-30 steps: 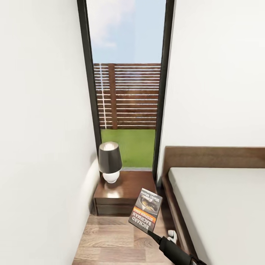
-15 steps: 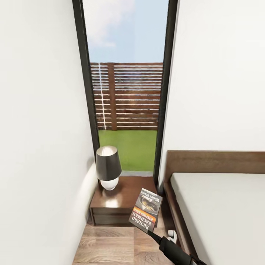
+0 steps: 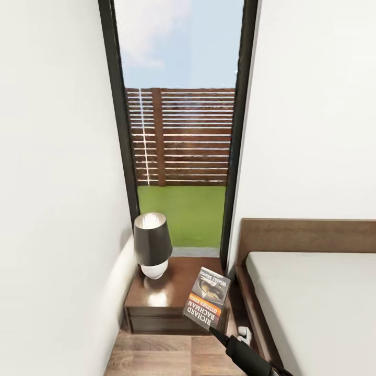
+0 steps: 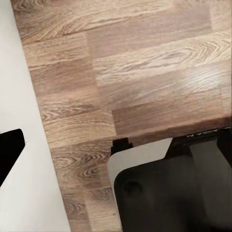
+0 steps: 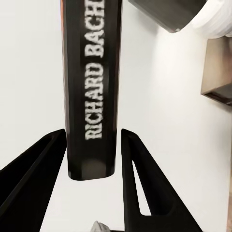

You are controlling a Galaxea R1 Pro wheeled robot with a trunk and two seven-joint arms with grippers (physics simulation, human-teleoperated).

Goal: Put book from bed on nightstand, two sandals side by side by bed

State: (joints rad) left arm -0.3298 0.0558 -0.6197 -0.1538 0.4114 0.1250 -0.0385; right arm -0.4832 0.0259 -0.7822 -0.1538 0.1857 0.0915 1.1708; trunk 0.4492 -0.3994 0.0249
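Book-to-nightstand step: right gripper clamped on the book by its spine, held lower centre of frame over the nightstand front edge; next, probably reach further in, clear of the lamp, then release; left gripper state unclear.

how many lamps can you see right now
1: the lamp stands on the nightstand below the window, left of the bed. A second could sit beyond the picture's edge.
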